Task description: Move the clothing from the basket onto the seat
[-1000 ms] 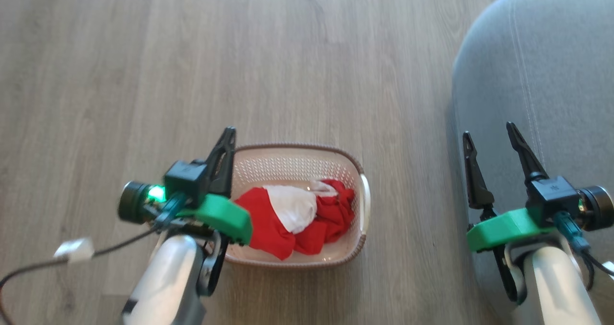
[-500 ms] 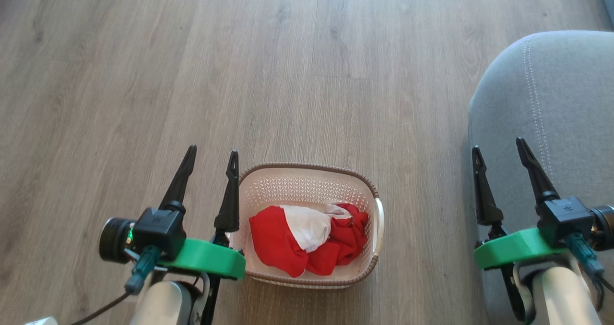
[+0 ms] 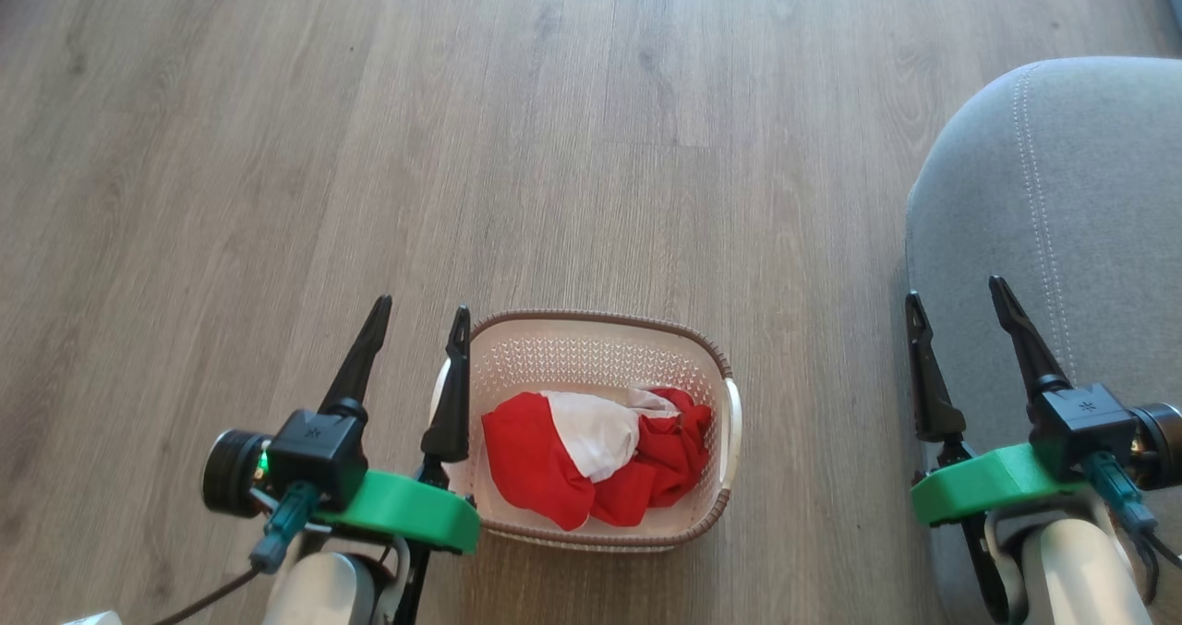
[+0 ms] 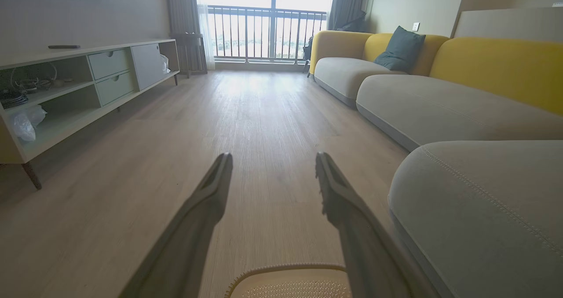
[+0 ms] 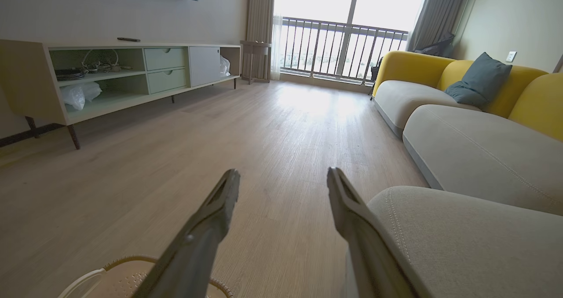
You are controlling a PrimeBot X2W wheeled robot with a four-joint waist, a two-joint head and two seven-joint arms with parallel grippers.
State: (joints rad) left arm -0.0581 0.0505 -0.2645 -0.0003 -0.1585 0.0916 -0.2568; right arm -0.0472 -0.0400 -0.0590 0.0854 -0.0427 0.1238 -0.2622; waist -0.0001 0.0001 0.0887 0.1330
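The white basket (image 3: 591, 343) with its brown rim stands on the wooden floor, holding crumpled red and white clothing (image 3: 591, 454). My left gripper (image 3: 420, 309) is open just left of the basket, its right finger over the rim. Over the edge of the grey seat (image 3: 1090, 200) on the right, my right gripper (image 3: 956, 285) is open and empty. In the left wrist view my left gripper (image 4: 272, 157) points along the floor above the basket's rim (image 4: 286, 268), with the seat (image 4: 484, 201) at right. The right wrist view shows my right gripper (image 5: 283, 172), the basket's rim (image 5: 118, 263) and the seat (image 5: 462, 240).
A long low TV cabinet (image 5: 123, 78) lines the left wall. The sofa's further grey cushions with yellow backs (image 4: 440, 100) run along the right, with a dark pillow (image 4: 400, 49). A balcony door (image 5: 343, 38) is at the far end. Bare wooden floor (image 3: 554, 145) lies between them.
My left gripper has gone from shut to open and now points straight ahead beside the basket. The head camera shifted early on, then held nearly still. The clothing lies as before.
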